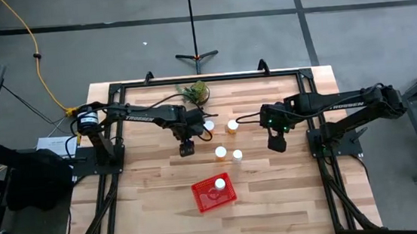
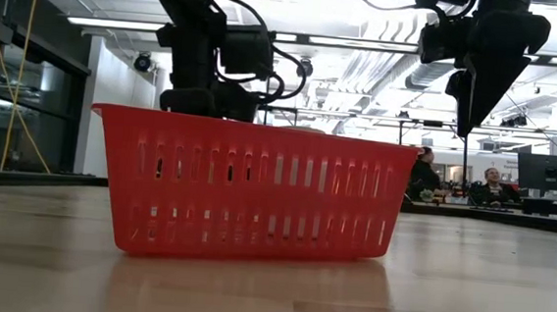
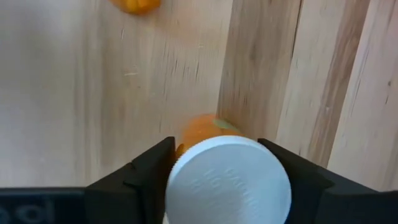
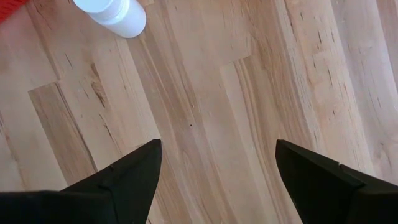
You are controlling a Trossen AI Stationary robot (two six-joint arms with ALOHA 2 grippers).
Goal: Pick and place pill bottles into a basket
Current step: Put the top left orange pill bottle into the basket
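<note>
The red basket (image 1: 214, 193) stands near the table's front middle with one pill bottle (image 1: 220, 183) in it. Several more white-capped bottles stand on the wood: two (image 1: 209, 125) (image 1: 232, 126) orange ones farther back, an orange one and a white one nearer the basket. My left gripper (image 1: 187, 148) points down, left of them, shut on another pill bottle (image 3: 227, 180), which the gripper hides in the high view. My right gripper (image 1: 276, 141) hangs open above bare wood to the right, holding nothing. My left gripper pinches the bottle's round white cap (image 3: 177, 174) between its two fingers (image 3: 146, 174), one on each side. The fingers come from above, pointing down. The bottle is upright, its orange body (image 3: 202, 129) showing beyond the cap; the cap hides its bottom.
A small green plant (image 1: 197, 94) sits at the table's far edge behind the left gripper. In the low view the basket (image 2: 247, 188) hides the bottles and the left gripper's fingers. Bare wood lies on the table's right and front left.
</note>
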